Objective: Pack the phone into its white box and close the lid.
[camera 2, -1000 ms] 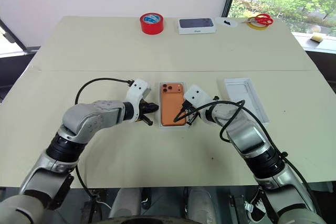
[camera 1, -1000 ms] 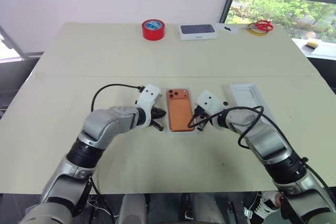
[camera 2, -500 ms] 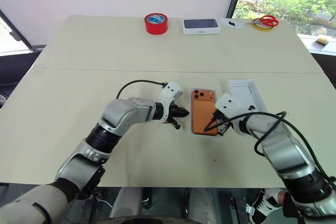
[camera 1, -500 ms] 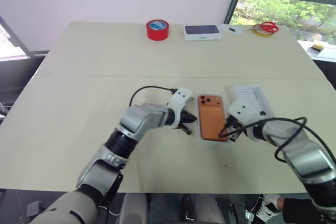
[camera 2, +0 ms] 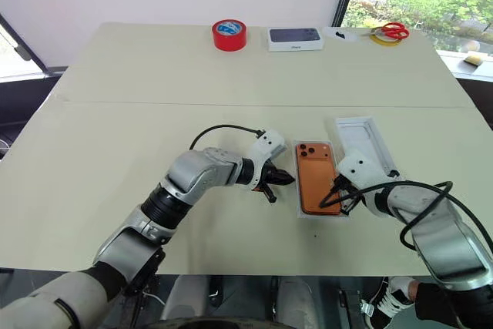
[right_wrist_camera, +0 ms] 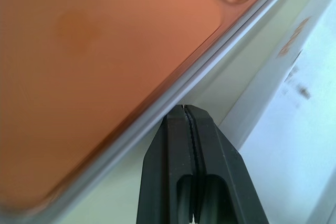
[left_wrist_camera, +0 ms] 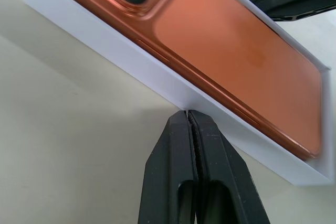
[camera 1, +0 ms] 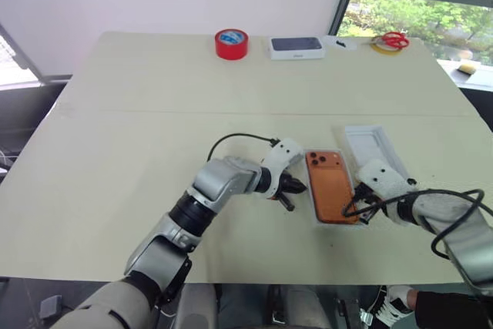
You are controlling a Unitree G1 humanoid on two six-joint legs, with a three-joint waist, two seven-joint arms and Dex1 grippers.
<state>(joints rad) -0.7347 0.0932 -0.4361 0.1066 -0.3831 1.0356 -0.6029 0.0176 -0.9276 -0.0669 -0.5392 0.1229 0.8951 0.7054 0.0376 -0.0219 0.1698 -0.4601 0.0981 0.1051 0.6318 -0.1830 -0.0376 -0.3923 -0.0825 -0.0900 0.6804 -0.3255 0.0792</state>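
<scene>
The orange phone [camera 2: 318,179] lies camera side up inside the shallow white box [left_wrist_camera: 131,51], right of the table's middle. My left gripper [camera 2: 285,179] is shut, and its tip [left_wrist_camera: 188,113] rests against the box's left long wall. My right gripper [camera 2: 326,201] is also shut. Its tip [right_wrist_camera: 184,107] sits at the box's right long side, near the close corner. Just to the right of the box lies a white rectangular piece [camera 2: 366,142], hollow side up. I cannot tell whether it is the lid; no printed top shows.
Along the far edge stand a red tape roll [camera 2: 229,35], a white box with a dark-blue top [camera 2: 295,37] and red scissors [camera 2: 389,30]. The table's near edge is close behind my right forearm.
The box with the phone has slid to the right and a little nearer, up beside the white piece. Both shut grippers moved right along with it.
</scene>
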